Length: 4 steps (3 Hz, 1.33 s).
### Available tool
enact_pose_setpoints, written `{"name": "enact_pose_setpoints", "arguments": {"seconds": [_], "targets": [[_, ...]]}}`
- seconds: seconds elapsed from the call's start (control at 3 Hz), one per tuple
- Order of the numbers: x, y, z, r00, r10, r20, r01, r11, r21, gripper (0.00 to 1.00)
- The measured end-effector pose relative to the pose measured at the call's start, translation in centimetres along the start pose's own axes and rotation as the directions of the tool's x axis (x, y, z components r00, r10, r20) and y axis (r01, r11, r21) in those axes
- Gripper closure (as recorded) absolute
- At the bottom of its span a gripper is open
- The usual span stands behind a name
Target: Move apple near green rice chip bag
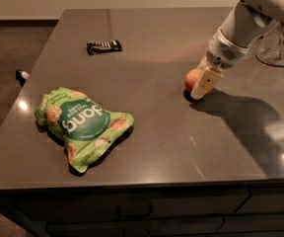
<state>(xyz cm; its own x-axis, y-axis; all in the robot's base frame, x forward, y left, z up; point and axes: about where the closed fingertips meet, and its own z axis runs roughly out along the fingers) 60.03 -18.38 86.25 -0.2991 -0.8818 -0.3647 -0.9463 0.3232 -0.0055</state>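
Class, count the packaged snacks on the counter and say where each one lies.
2. The green rice chip bag lies front left; the black wrapper lies farther back. The gripper is at the apple, on the right. Something could be hidden behind the arm.

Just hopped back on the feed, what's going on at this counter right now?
The robot's arm is reaching down on the right side of the dark counter, with its gripper right at the apple, which looks to be resting on the surface. The green rice chip bag lies flat far to the left, near the front edge. A black candy bar wrapper lies toward the back. The apple is not yet near the bag.
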Motion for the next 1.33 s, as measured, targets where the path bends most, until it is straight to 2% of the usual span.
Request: {"name": "enact_pose_setpoints", "arguments": {"seconds": [0.33, 0.67, 1.0, 1.33], "targets": [[-2.8, 0.9, -0.4, 0.998, -0.065, 0.018, 0.066, 0.9975, -0.026, 0.80], [-7.1, 2.1, 0.3, 0.983, -0.178, 0.049, 0.181, 0.9818, -0.057, 1.00], [-11.0, 3.8, 1.8, 0.951, -0.299, 0.075, 0.305, 0.9482, -0.089, 1.00], [-13.7, 5.8, 3.3, 0.910, -0.405, 0.089, 0.413, 0.9035, -0.115, 1.00]]}}
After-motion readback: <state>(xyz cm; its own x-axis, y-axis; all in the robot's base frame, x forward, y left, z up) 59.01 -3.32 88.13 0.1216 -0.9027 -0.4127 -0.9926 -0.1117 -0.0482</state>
